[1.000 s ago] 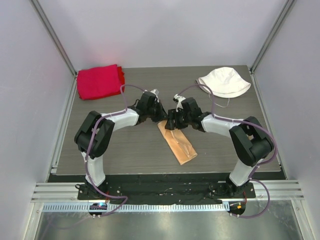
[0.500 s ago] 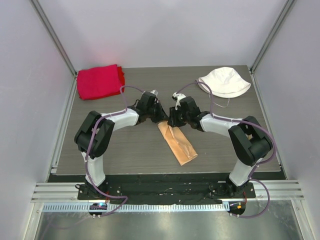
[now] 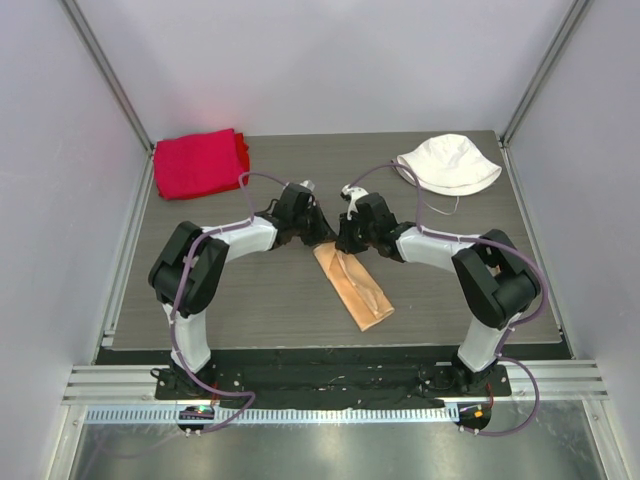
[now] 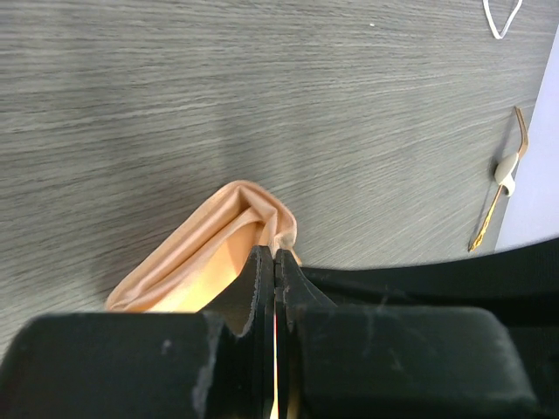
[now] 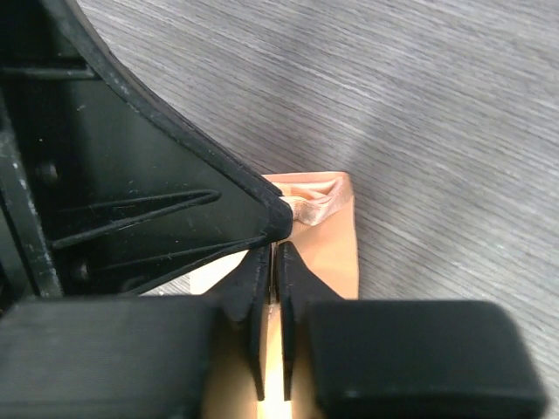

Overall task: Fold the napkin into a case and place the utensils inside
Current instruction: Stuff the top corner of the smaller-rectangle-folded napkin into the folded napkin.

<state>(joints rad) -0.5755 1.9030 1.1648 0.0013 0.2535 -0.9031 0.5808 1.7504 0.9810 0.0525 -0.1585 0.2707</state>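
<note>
The left gripper [image 4: 274,258] has its two fingers pressed flat together. The puckered far end of the case [image 4: 205,249] runs right into their tips, so they are clamped on its edge. The right gripper [image 5: 274,255] is also drawn together to a thin slit, its tips resting on the same end of the peach cloth. Whether any cloth sits between them cannot be told.

Both arms reach forward from their bases with elbows raised and bowed outward. Their forearms angle inward, so the two wrists nearly meet at the middle of the table [image 3: 250,290]. Both wrists pitch down onto the far end of the case. The case lies flat as a narrow strip, running from the grippers back toward the near right.

The overhead view alone shows the whole strip, a red cloth [image 3: 197,163] in the far left corner and a white hat [image 3: 450,163] in the far right corner, both well apart from the case. It hides the fingertips under the wrists.

The left wrist view shows the fold standing up like a small open tube. Off to its right a utensil [image 4: 500,179] lies on the wood, a slim gold stem with a small white rounded piece. The right wrist view shows the left gripper's tip touching the bunched cloth just beside its own fingers.
</note>
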